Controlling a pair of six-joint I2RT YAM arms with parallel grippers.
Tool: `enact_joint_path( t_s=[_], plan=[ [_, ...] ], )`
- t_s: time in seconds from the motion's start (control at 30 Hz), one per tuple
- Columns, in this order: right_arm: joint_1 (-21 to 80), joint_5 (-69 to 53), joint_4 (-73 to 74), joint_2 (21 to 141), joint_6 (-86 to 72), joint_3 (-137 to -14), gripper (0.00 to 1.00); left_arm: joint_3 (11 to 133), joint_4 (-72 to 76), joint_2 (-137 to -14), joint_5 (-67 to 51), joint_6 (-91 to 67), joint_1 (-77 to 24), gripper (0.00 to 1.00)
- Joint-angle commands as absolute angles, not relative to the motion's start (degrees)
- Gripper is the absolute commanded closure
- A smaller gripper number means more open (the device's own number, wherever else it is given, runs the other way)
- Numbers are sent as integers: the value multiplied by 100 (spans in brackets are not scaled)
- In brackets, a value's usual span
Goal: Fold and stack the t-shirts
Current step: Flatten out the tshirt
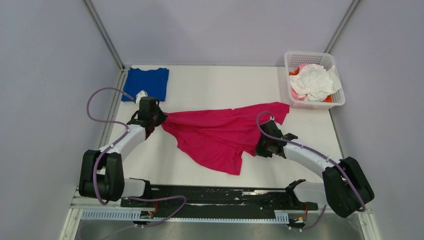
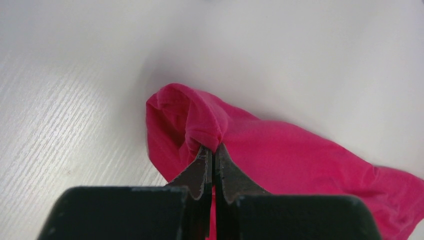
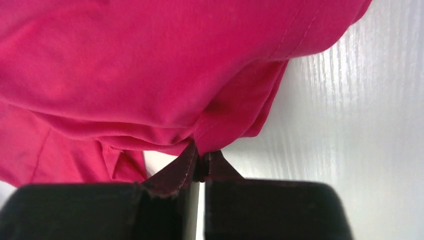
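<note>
**Magenta shirt pinched at both ends, basket of shirts at far right**

At the far left of the table [image 1: 220,85] a royal blue t-shirt [image 1: 146,83] lies folded flat near the back corner. Just in front of it the left gripper [image 1: 159,119] has its fingers pressed together on a bunched fold at the left end of the magenta-pink t-shirt [image 1: 220,135]; the left wrist view shows the cloth puckered over the closed fingertips. The shirt spreads rumpled across the middle of the table, one corner reaching back toward the basket. At its near right edge the right gripper [image 1: 260,148] is likewise clamped on a fold of the hem, and the cloth drapes over its tips in the right wrist view.

At the far right corner stands the white plastic lattice basket [image 1: 307,54]. A crumpled white t-shirt [image 1: 315,80] fills most of it and rises above the rim. Orange cloth [image 1: 294,71] shows at its left and right sides, and a little pale pink cloth [image 1: 298,94] lies under the white.
</note>
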State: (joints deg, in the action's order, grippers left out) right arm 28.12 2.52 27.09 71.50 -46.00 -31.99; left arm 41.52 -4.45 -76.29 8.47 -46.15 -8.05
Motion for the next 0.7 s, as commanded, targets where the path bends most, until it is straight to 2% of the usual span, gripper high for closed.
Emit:
enact_joint_path(
  t_s=[0.0,0.3,0.5,0.67],
  plan=[
    [2841,876,2382,7039,-4642,-3302,100,4176,-310,-7466,887,-4588,-765,100],
    [2188,1797,2585,5547,-3998,-4307,100,4519,-197,-6904,1024,-4643,-765,100],
    [1471,1928,2104,5131,-3313,-5347,100,5082,-232,-6545,900,-4547,-765,100],
    [1205,2183,1853,4855,-2680,-6338,100,5604,-294,-5717,837,-4322,-765,100]
  ],
)
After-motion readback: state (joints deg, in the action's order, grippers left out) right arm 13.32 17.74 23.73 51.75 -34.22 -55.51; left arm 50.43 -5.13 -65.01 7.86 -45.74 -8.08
